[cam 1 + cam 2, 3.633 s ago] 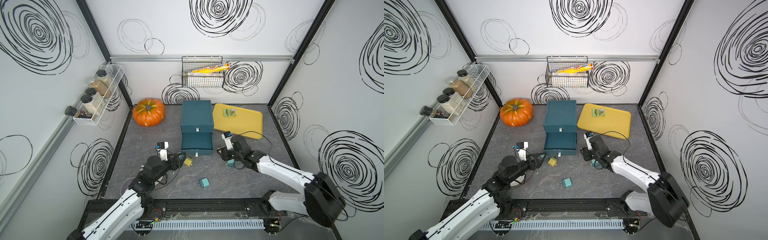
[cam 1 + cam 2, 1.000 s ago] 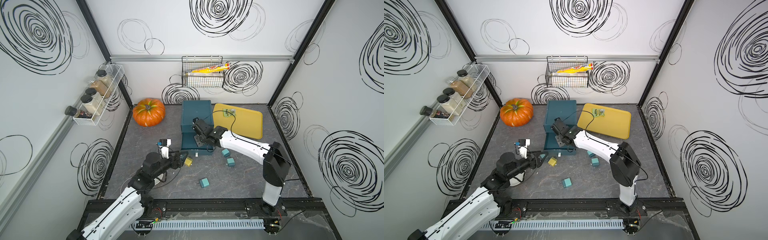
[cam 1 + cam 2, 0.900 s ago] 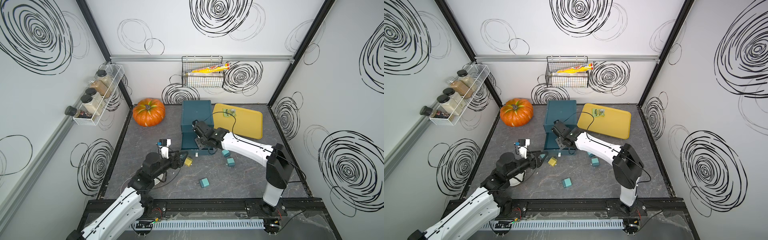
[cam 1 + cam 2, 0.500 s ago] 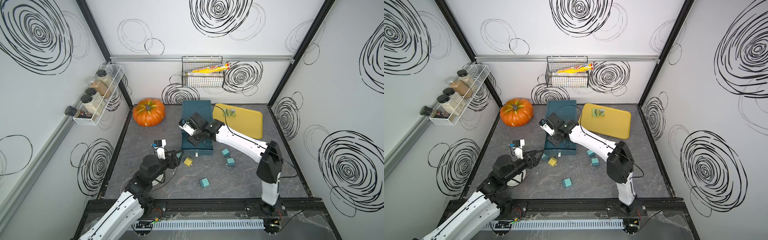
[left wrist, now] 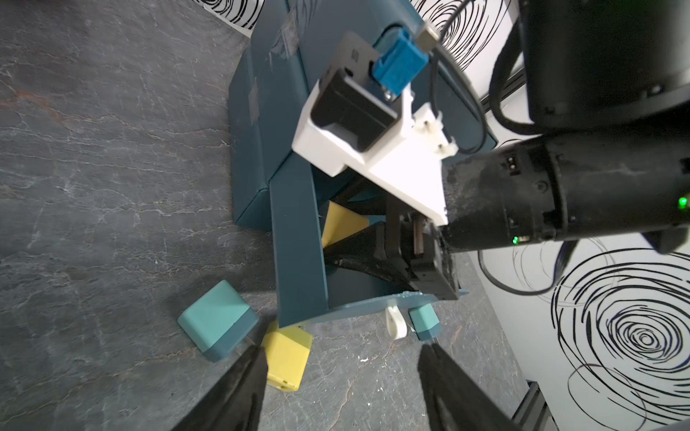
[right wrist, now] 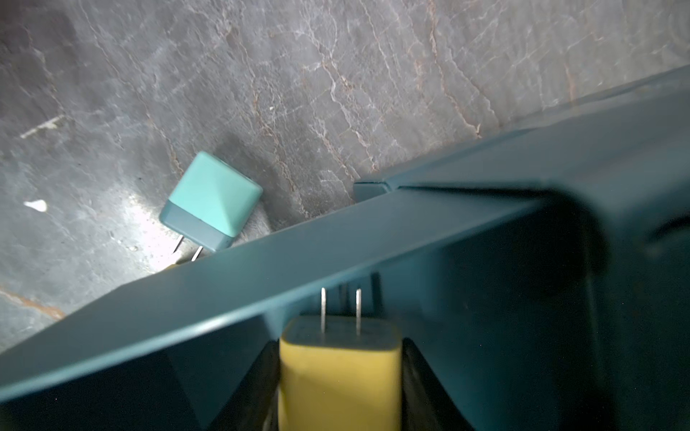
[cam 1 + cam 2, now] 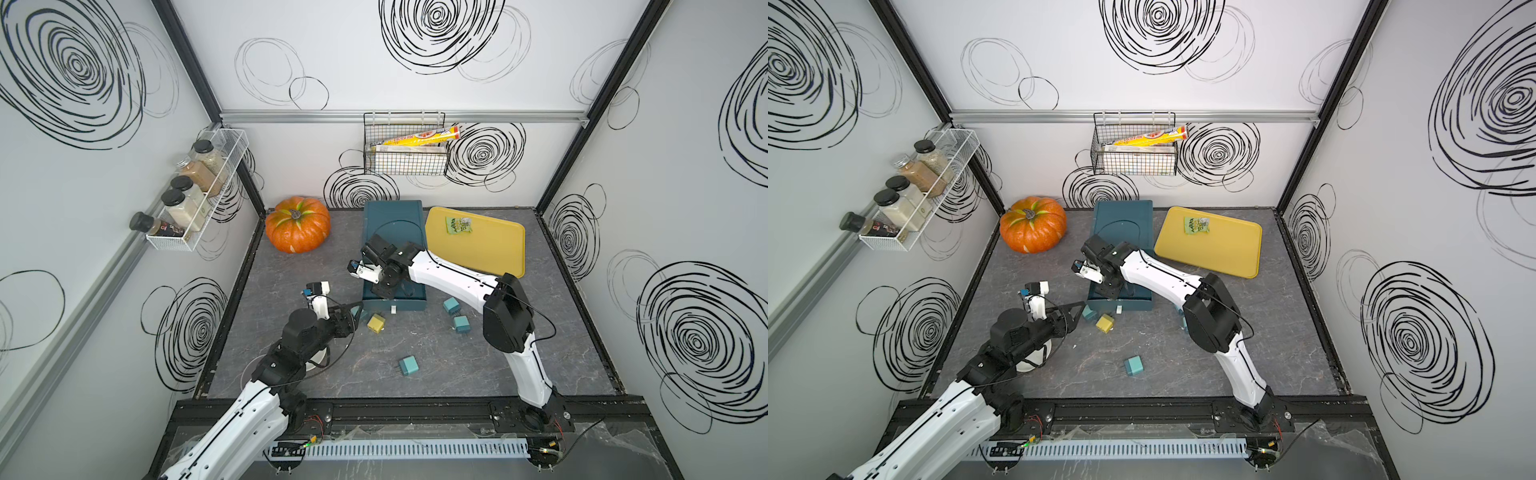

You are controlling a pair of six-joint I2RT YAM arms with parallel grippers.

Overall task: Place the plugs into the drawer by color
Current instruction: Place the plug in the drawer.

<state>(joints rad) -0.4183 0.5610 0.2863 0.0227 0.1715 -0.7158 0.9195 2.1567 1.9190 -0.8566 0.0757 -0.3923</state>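
Observation:
The dark teal drawer (image 7: 392, 220) cabinet stands at the back middle, its bottom drawer (image 5: 295, 242) pulled out. My right gripper (image 6: 339, 349) reaches down inside that drawer, shut on a yellow plug (image 6: 336, 392) whose prongs point away from the wrist. On the floor by the drawer's front left corner lie another yellow plug (image 7: 375, 323) and a teal plug (image 5: 216, 321). My left gripper (image 5: 341, 350) hovers open just in front of them, holding nothing. Three more teal plugs (image 7: 451, 305) (image 7: 460, 323) (image 7: 408, 365) lie to the right and front.
An orange pumpkin (image 7: 298, 224) sits at the back left. A flat yellow tray (image 7: 478, 249) with a small packet lies at the back right. The drawer's white pull tab (image 5: 395, 322) sticks out toward my left gripper. The right arm (image 7: 449, 276) spans above the floor to the drawer's right.
The right wrist has swung left over the open drawer with the yellow plug. My left gripper has narrowed a little and its arm has drawn slightly back.

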